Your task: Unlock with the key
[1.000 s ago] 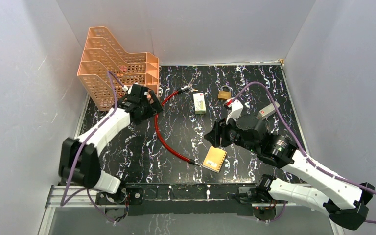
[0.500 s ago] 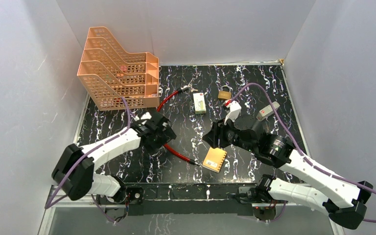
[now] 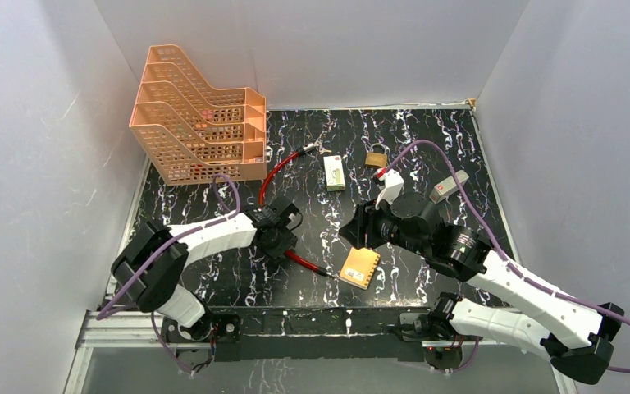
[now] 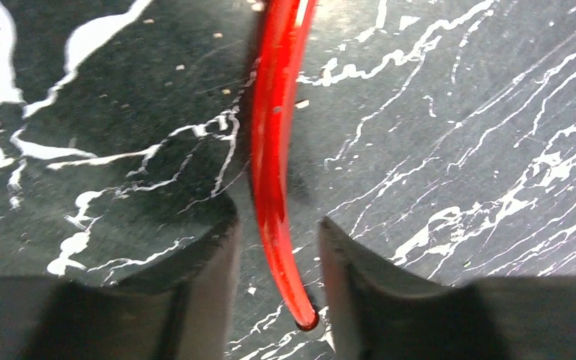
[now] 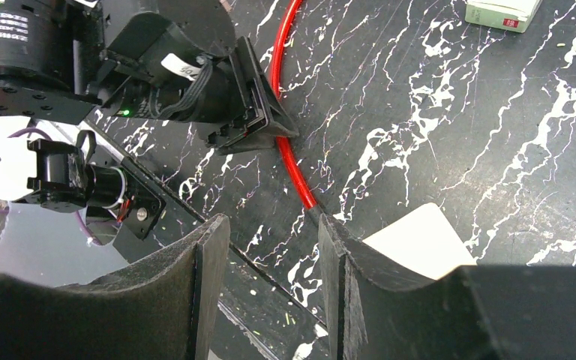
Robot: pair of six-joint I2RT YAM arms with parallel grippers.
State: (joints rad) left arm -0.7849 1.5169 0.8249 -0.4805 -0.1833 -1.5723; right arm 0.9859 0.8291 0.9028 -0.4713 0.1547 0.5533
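Note:
I cannot make out the key in any view. The brass padlock (image 3: pixel 376 157) lies at the back of the black marbled table. A red cable (image 3: pixel 283 164) curves from near the orange rack down toward a yellow notebook. My left gripper (image 3: pixel 283 238) is low over that cable. In the left wrist view its jaws (image 4: pixel 276 219) straddle the red cable (image 4: pixel 274 150) with a small gap on each side, so it is open. My right gripper (image 3: pixel 361 230) hovers over the table next to the notebook. Its jaws (image 5: pixel 272 219) are open with nothing between them.
An orange stacked file rack (image 3: pixel 197 115) fills the back left corner. A small white and green box (image 3: pixel 334 172) lies beside the padlock. The yellow spiral notebook (image 3: pixel 360 265) sits near the front edge, at the cable's metal end. White walls close in three sides.
My left arm has swung from the orange rack toward the front centre and come down over the red cable, and its jaws have narrowed. The right arm has hardly moved.

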